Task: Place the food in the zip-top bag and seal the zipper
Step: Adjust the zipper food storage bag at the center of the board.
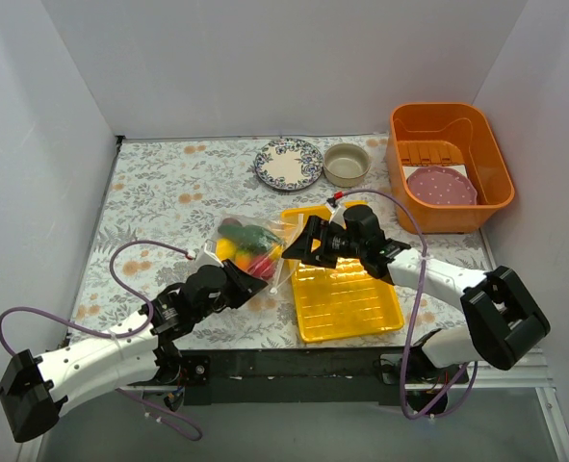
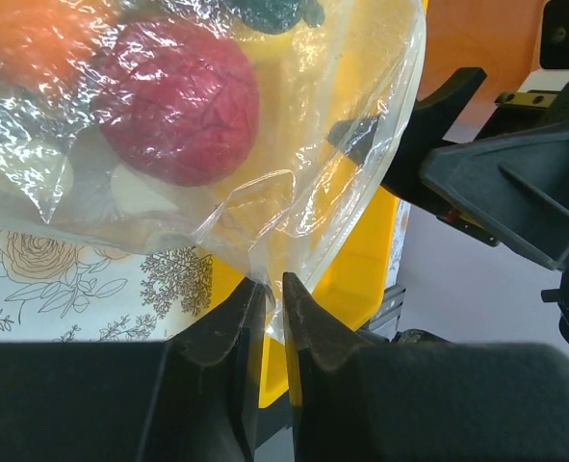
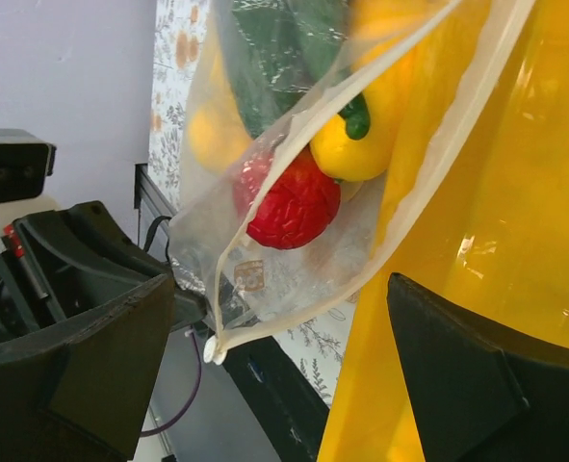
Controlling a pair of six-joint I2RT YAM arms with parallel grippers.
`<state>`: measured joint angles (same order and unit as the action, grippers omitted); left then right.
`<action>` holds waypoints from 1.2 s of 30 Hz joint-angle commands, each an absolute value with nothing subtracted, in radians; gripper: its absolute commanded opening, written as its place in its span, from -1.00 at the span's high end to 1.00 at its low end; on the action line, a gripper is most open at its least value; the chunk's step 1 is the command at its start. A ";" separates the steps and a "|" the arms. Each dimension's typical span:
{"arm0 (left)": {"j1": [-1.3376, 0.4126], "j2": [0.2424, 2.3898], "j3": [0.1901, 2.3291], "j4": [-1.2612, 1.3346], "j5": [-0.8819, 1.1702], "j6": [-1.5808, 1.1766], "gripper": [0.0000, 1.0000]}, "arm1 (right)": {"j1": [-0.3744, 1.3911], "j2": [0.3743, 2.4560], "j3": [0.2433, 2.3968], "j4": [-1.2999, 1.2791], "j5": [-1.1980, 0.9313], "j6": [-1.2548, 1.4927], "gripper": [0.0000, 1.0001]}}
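Note:
The clear zip-top bag [image 1: 248,247] lies left of the yellow tray with the food inside: a red piece [image 3: 289,202], a yellow pepper [image 3: 361,135] and green pieces [image 3: 274,58]. My left gripper [image 2: 272,289] is shut on the bag's thin plastic edge, close under the red piece [image 2: 178,101]. My right gripper [image 3: 279,318] is wide open, with the bag's corner between its fingers [image 3: 101,356] and touching neither. The pale zipper [image 3: 428,164] runs along the mouth; its two strips stand apart and meet only at the near corner. In the top view the right gripper [image 1: 298,248] sits at the bag's right edge.
The yellow ribbed tray [image 1: 347,298] lies under and right of my right gripper. An orange bin [image 1: 448,164] holding a pink plate [image 1: 441,185] stands at the back right. A patterned plate [image 1: 289,164] and a beige bowl [image 1: 346,164] sit at the back.

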<state>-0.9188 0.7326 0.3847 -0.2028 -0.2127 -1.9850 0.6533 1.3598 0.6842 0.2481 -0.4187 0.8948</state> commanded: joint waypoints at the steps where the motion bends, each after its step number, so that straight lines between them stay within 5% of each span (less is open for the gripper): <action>1: -0.920 0.736 0.403 -0.198 -0.189 -1.970 0.74 | 0.663 1.394 0.695 0.252 -0.367 0.911 -0.96; 19: -0.922 0.796 0.377 -0.172 -0.126 -1.968 0.74 | 0.666 1.516 0.733 0.397 -0.426 0.943 -0.92; 22: -0.920 0.799 0.379 -0.173 -0.127 -1.962 0.74 | 0.666 1.537 0.741 0.405 -0.440 0.951 -0.50; 26: -0.922 0.785 0.373 -0.176 -0.133 -1.968 0.74 | 0.666 1.522 0.727 0.405 -0.439 0.954 0.65; 28: -0.920 0.776 0.362 -0.178 -0.137 -1.982 0.73 | 0.666 1.506 0.715 0.405 -0.434 0.956 0.90; 33: -0.922 0.735 0.338 -0.189 -0.143 -2.014 0.60 | 0.667 1.485 0.701 0.417 -0.431 0.966 0.97; 36: -0.922 0.713 0.325 -0.190 -0.144 -2.028 0.33 | 0.667 1.476 0.698 0.443 -0.433 0.983 0.97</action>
<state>-0.9188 0.7502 0.3431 -0.1871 -0.1387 -1.9930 0.6624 1.5200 0.6991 0.3676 -0.4255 0.9627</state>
